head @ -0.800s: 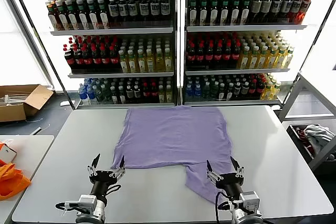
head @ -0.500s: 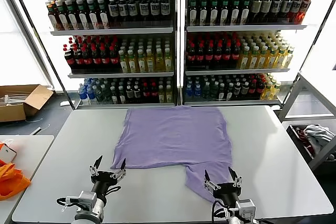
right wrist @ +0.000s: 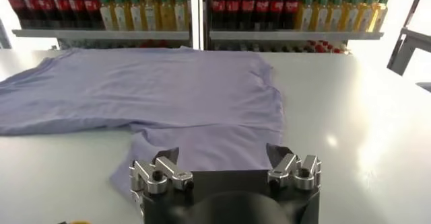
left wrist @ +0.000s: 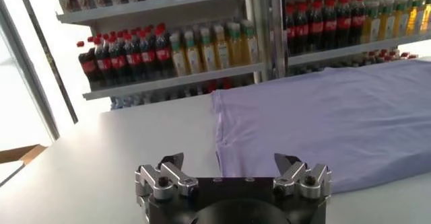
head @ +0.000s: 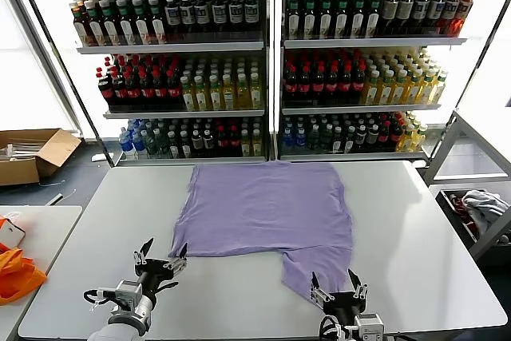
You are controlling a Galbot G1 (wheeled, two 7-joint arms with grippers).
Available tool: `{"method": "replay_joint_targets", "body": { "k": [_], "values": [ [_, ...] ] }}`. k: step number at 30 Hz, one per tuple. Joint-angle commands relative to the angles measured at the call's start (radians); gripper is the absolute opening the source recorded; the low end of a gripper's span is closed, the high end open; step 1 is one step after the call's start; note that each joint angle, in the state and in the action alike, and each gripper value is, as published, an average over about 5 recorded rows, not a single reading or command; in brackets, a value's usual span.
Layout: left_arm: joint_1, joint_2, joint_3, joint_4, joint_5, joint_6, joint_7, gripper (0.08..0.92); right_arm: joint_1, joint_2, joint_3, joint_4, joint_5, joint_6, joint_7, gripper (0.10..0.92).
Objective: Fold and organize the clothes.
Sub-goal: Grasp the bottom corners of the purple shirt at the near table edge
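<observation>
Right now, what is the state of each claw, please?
Left claw: open, holding nothing, beside the T-shirt.
Right claw: open, holding nothing, at the shirt's near flap.

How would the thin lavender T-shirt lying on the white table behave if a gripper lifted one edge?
The thin lavender T-shirt lies flat with soft wrinkles, so it would probably drape limply. It looks light, so it may slide on the smooth white table when pushed. One flap near the right gripper would likely trail.

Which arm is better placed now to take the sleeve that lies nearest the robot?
Right. The right gripper, open, sits at the T-shirt sleeve's near edge; the left gripper, also open, is over bare table.
</observation>
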Motion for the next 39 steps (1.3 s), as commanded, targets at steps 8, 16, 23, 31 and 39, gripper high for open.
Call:
{"method": "replay_joint_targets", "body": {
  "k": [8,16,23,31,39],
  "values": [
    [-0.011,0.035,0.014,0.032,-0.081,0.045,0.009,0.822,-0.016,0.028,-0.018,-0.023,-0.017,-0.001,0.033,0.823],
    [-0.032,0.046,0.011,0.043,-0.151,0.071,0.003,0.822,-0.02,0.042,-0.025,-0.032,-0.029,0.001,0.032,0.823],
    [-0.038,0.047,0.02,0.063,-0.157,0.07,0.003,0.823,-0.028,0.054,-0.027,-0.041,-0.033,0.01,0.032,0.823],
    [-0.039,0.041,0.032,0.08,-0.161,0.068,0.004,0.796,-0.037,0.058,-0.028,-0.054,-0.033,0.022,0.032,0.792],
    [-0.033,0.038,0.046,0.067,-0.159,0.073,0.003,0.576,-0.038,0.051,-0.025,-0.051,-0.031,0.032,0.033,0.571]
  ]
}}
